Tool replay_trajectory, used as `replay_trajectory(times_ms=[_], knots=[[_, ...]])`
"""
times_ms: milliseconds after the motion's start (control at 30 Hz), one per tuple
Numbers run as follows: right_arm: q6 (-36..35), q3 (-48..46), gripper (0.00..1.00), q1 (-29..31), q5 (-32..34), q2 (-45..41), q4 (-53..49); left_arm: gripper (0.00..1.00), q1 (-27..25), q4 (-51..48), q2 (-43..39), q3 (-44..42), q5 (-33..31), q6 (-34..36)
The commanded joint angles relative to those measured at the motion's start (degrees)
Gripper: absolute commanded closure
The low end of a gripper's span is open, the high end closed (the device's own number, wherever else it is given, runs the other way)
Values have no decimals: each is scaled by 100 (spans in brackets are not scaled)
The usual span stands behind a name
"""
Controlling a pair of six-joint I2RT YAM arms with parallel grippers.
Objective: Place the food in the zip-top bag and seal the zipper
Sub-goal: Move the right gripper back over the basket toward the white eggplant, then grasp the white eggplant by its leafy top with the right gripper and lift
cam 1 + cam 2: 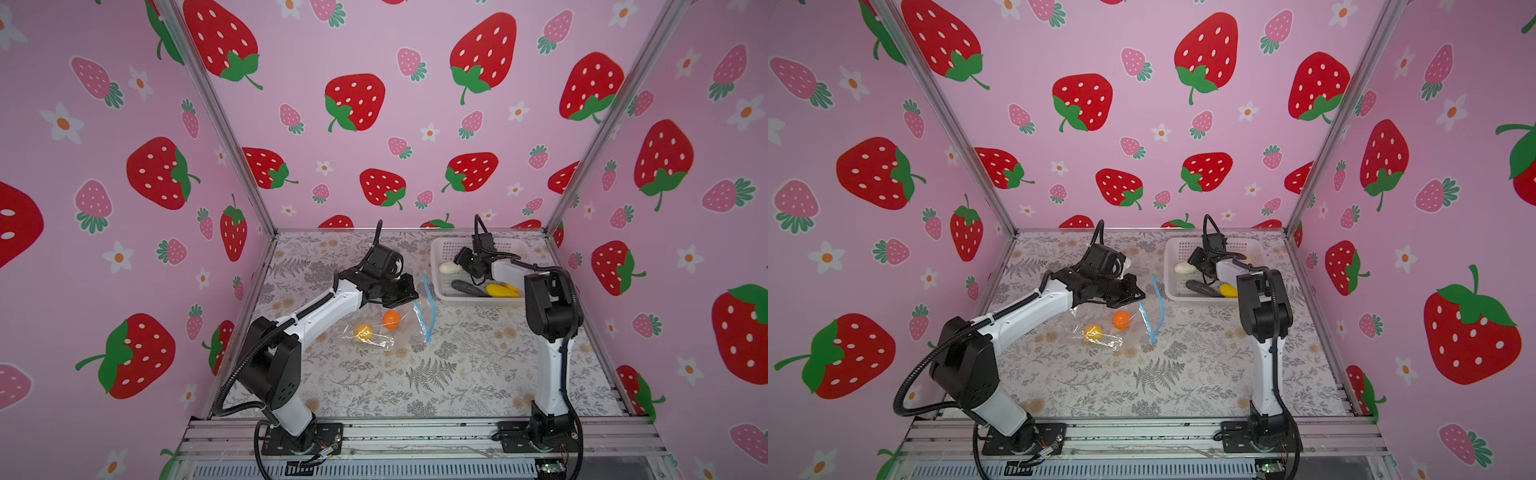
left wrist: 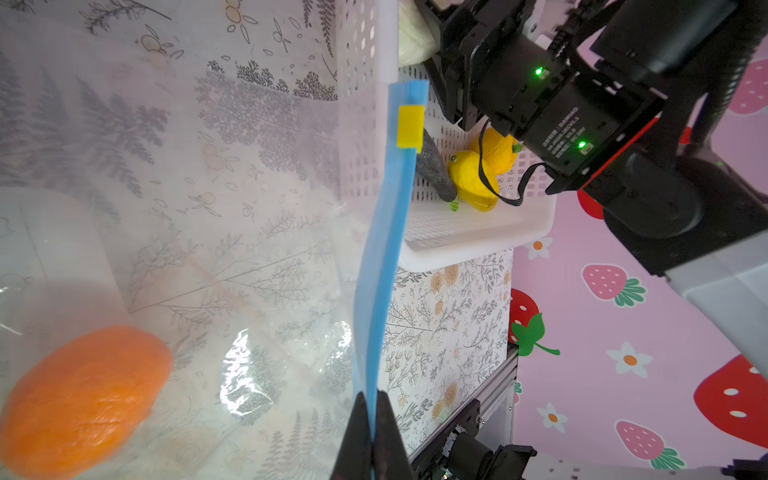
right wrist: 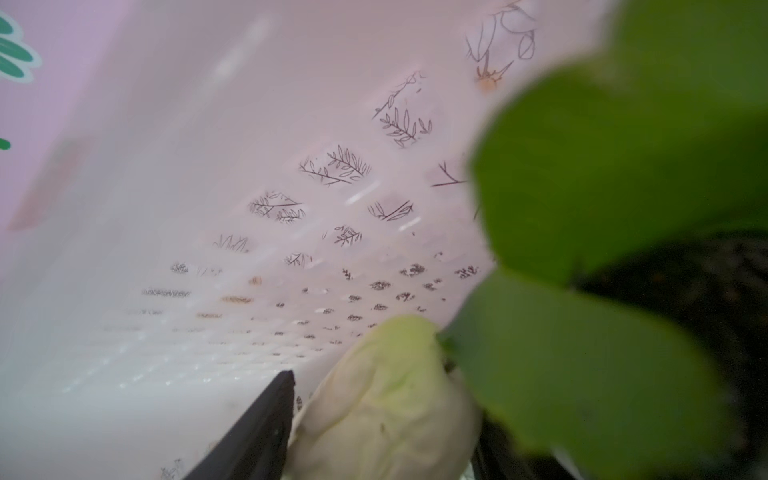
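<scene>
The left gripper (image 2: 372, 395) is pressed together on the zipper (image 2: 386, 249), pinching the light-blue strip well apart from its yellow slider tab (image 2: 410, 126). The strip stands lifted off the surface. From there the zip-top bag (image 1: 374, 328) spreads crinkled over the middle of the floral table (image 1: 415, 374). An orange fruit (image 1: 391, 319) and a yellow fruit (image 1: 363, 332) lie inside the bag, near each other but not touching.

The white basket (image 1: 435, 266) sits at the back right, just beyond the zipper. The right gripper (image 3: 382, 395) is down inside it, with a pale food piece (image 3: 374, 436) between its fingers. A blurred green leaf (image 3: 602, 166) covers one finger, so I cannot tell whether the jaws actually press on the piece. A dark green vegetable (image 1: 467, 288) and yellow pieces (image 1: 500, 290) lie along the basket's near side.
</scene>
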Motion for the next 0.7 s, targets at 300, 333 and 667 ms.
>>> replay_trajectory(times_ms=[300, 333, 667], knots=[[30, -247, 48, -139, -292, -232, 387, 100, 115, -27, -115, -16, 96, 41], [1, -271, 48, -139, -301, -272, 434, 100, 110, -26, -129, -21, 96, 39], [-177, -600, 55, -152, -368, -1031, 684, 100, 142, -167, -227, 60, 84, 21]])
